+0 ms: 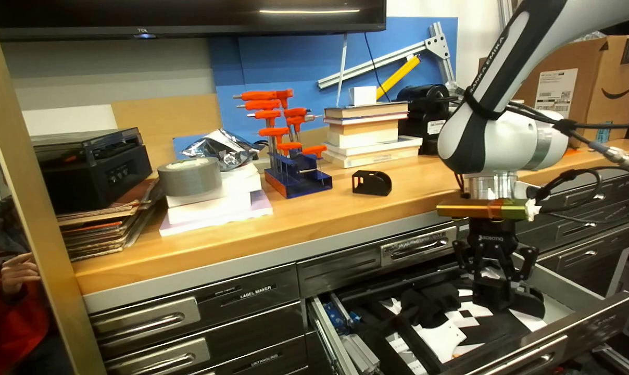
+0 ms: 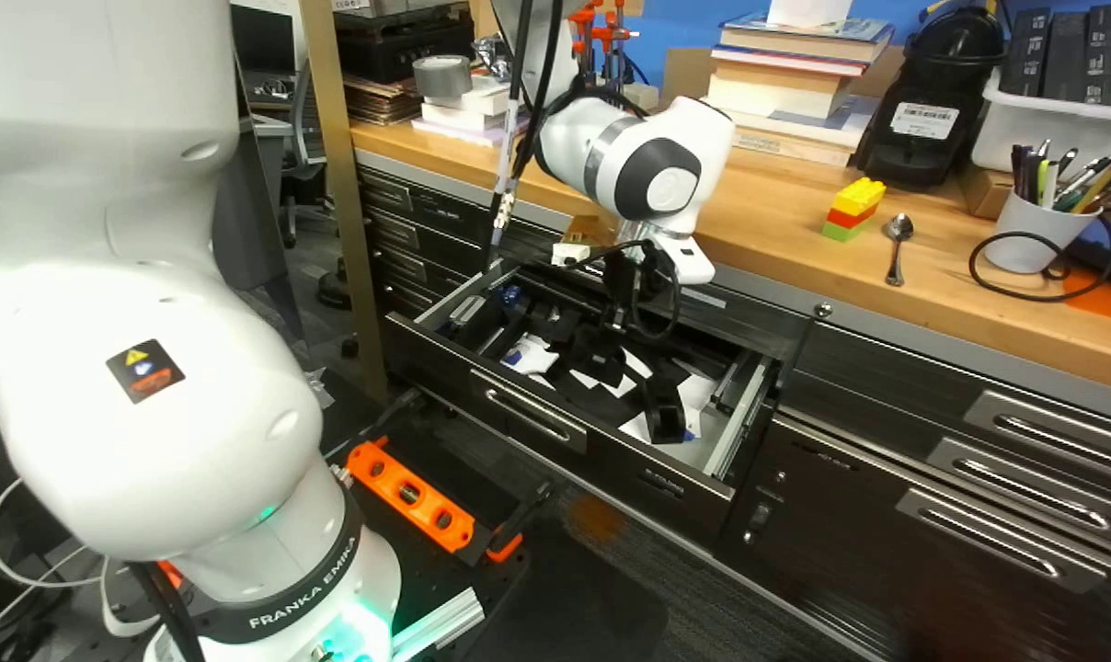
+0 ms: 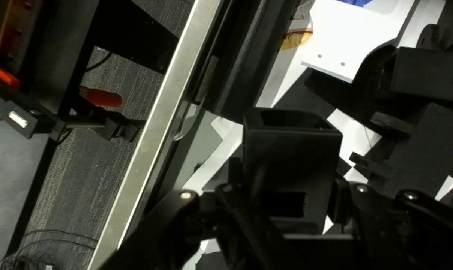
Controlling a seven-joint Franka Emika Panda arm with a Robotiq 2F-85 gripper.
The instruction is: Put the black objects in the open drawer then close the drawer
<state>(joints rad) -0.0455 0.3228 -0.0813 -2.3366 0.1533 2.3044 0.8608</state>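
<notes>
Black block [image 3: 291, 157] tight in the claw [image 3: 285, 187], inside or over (unclear which) the drawer [image 2: 611, 460].

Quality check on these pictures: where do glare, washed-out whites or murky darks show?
In an exterior view, glare streaks the television screen; in an exterior view, the white arm link looks washed out; in the wrist view, the dark fingers nearly merge with the black object, their edges hard to trace.
</notes>
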